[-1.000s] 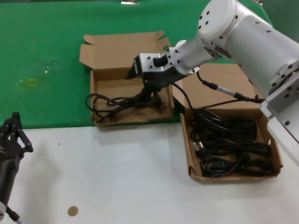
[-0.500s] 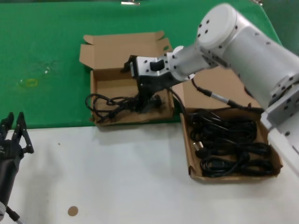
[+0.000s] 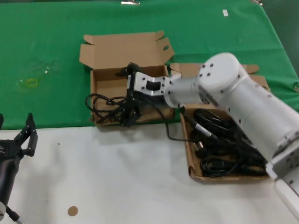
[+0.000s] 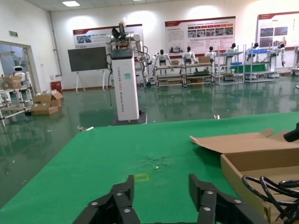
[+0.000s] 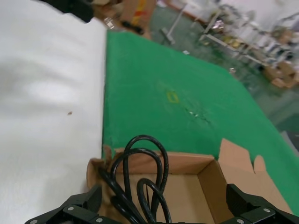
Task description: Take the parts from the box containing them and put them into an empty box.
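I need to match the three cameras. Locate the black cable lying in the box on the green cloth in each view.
Head view: the black cable lies in the box, looping over its left wall, under the right gripper.
Left wrist view: cable loops at.
Right wrist view: loops at, between the open fingers.
Shared landmark: the green cloth.

brown cardboard boxes (image 3: 105,84), black cables (image 3: 105,103), green mat (image 3: 46,42), white table (image 3: 117,177)

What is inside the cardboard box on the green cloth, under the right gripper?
The box holds one coiled black cable, with a loop hanging over its outer wall. The right gripper, open, hovers above it and hides the cable's other end and part of the floor.
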